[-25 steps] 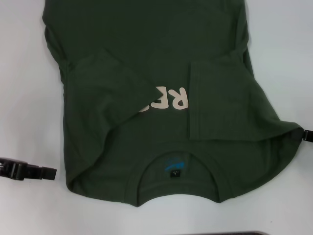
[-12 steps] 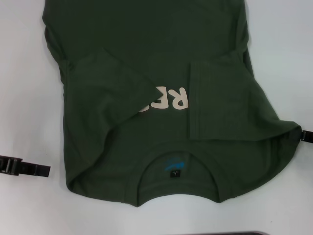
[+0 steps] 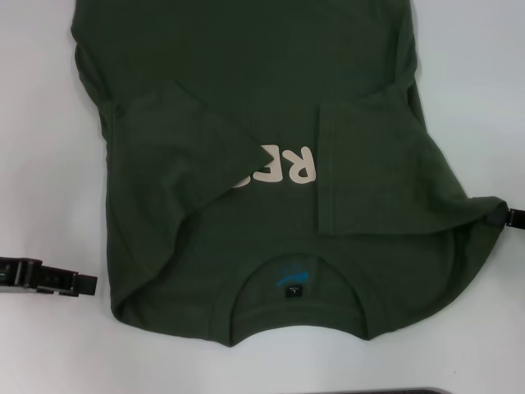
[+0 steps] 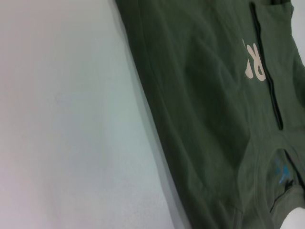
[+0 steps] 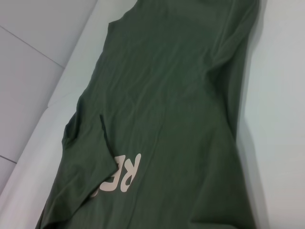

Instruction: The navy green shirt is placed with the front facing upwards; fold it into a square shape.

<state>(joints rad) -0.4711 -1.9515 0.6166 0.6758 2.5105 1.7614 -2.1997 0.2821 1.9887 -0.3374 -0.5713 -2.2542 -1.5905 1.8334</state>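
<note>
The navy green shirt (image 3: pixel 271 164) is laid flat on the white table (image 3: pixel 41 123), front up, collar (image 3: pixel 295 283) at 6 o'clock in the head view. Both sleeves are seen folded inward over the chest — only the cream letters (image 3: pixel 283 166) between them are left showing. The left gripper (image 3: pixel 86 284) is seen at approx. 8 o'clock, just beside the shirt's edge, not touching; its jaw state can't be told. The right gripper (image 3: pixel 502 217) is at 3 o'clock — at the shirt's shoulder corner, which is pulled outward; whether cloth is pinched can't be told.
</note>
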